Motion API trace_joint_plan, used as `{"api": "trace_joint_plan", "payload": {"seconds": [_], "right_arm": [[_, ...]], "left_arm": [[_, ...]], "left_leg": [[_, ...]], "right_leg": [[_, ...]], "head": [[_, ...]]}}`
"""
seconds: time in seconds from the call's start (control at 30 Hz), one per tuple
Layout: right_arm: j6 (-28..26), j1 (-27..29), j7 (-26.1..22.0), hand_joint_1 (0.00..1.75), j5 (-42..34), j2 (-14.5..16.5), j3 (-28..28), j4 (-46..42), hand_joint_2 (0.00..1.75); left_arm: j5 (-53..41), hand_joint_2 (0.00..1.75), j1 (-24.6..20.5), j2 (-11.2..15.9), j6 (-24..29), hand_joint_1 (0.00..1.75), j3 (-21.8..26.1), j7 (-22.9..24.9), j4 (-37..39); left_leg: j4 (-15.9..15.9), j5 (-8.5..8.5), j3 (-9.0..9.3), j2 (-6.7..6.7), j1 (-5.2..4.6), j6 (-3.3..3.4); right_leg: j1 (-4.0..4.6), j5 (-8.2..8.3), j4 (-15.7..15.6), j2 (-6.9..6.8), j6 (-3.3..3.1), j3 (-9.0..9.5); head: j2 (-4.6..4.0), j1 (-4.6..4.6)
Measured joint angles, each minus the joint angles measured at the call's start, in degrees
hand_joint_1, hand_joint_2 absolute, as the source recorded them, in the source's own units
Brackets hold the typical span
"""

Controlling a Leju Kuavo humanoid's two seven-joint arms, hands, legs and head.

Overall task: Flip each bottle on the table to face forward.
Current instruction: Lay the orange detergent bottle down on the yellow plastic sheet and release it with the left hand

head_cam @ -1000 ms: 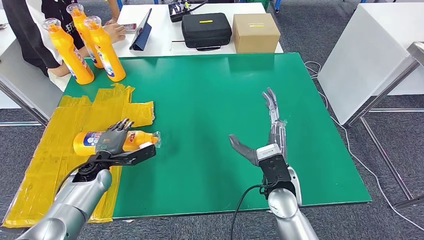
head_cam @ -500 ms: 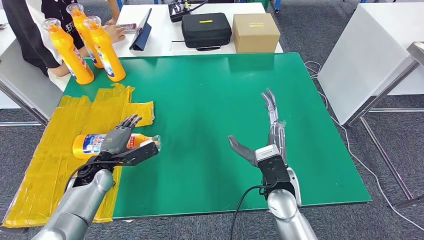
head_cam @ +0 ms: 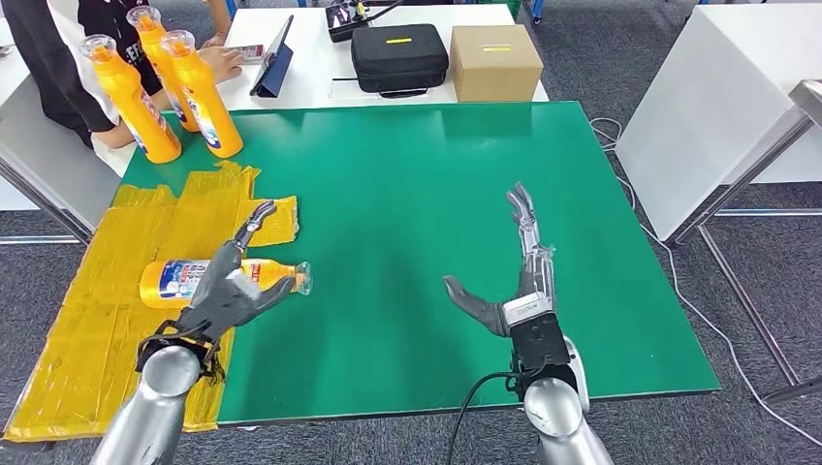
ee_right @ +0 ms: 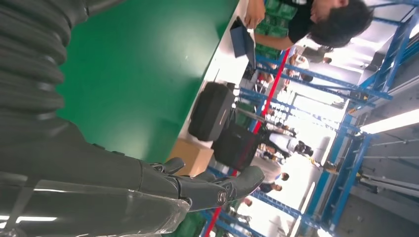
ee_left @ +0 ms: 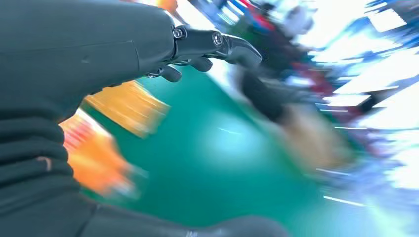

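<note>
Left hand point(head_cam: 225, 295) fingers apart over the lying bottle point(head_cam: 215, 279) near the yellow sheet point(head_cam: 97, 320) — bottle released, hand withdrawing — right hand point(head_cam: 519, 281) splayed, idle.

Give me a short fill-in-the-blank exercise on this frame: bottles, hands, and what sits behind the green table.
1. The bottle nearest the left hand is lying on its ____.
2. At the far left corner of the green table, ____ orange bottles stand upright.
3. The right hand holds ____, with its fingers spread over the table.
4. On the white table behind, a cardboard box sits beside a ____ case.

Missing words: side; three; nothing; black
</note>
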Motion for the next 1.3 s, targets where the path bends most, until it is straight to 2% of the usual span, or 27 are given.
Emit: {"api": "trace_joint_plan", "payload": {"seconds": [0.07,0.13,0.23,0.6,0.93,1.3], "right_arm": [[1.64,0.04,-0.04,0.00,-2.20,-0.10,-0.10,-0.03,1.75],[2.96,0.03,-0.04,0.00,-4.15,-0.24,-0.11,-0.02,1.75],[3.87,0.04,-0.14,0.00,-6.00,-0.42,-0.17,-0.02,1.75],[4.51,0.97,-0.66,0.00,-6.36,-0.74,-0.54,-1.29,1.75],[5.58,0.92,0.55,0.00,-6.39,-0.77,-0.56,-2.33,1.75],[9.90,0.71,1.45,0.00,-8.05,-0.84,-0.56,-2.09,1.75]], "left_arm": [[10.74,1.75,1.94,-0.47,-5.68,0.00,-0.40,-1.96,-3.83],[17.32,1.75,3.42,-0.98,-9.65,0.00,-1.27,-2.41,-6.07],[21.44,1.75,4.48,-1.54,-11.40,0.00,-2.99,-2.36,-7.62],[23.30,1.75,4.19,-2.05,-10.78,0.00,-6.83,0.65,-10.66],[23.59,1.75,-0.56,-4.18,-7.55,0.00,-10.95,6.23,-8.03],[23.73,1.75,-1.92,-4.38,-5.83,0.00,-11.26,6.46,-5.40]], "left_leg": [[0.00,0.00,0.00,-0.01,0.00,0.00],[0.00,0.00,0.01,-0.02,0.00,0.00],[0.00,0.01,0.01,-0.02,0.00,0.00],[0.00,0.01,0.02,-0.01,0.01,0.00],[0.00,0.01,0.02,0.00,-0.01,0.01],[0.00,0.00,0.01,-0.01,0.00,0.00]], "right_leg": [[0.00,0.00,-0.01,0.00,0.00,0.00],[0.00,0.00,-0.01,-0.01,0.00,0.01],[0.00,0.01,-0.01,-0.01,0.00,0.01],[0.00,0.01,-0.01,0.00,0.00,0.00],[0.00,0.03,-0.01,0.00,0.02,0.04],[0.01,0.01,0.00,0.00,0.01,0.03]], "head": [[-0.01,0.00],[-0.01,0.00],[-0.01,0.00],[-0.01,-0.01],[-0.01,-0.01],[0.00,-0.01]]}}
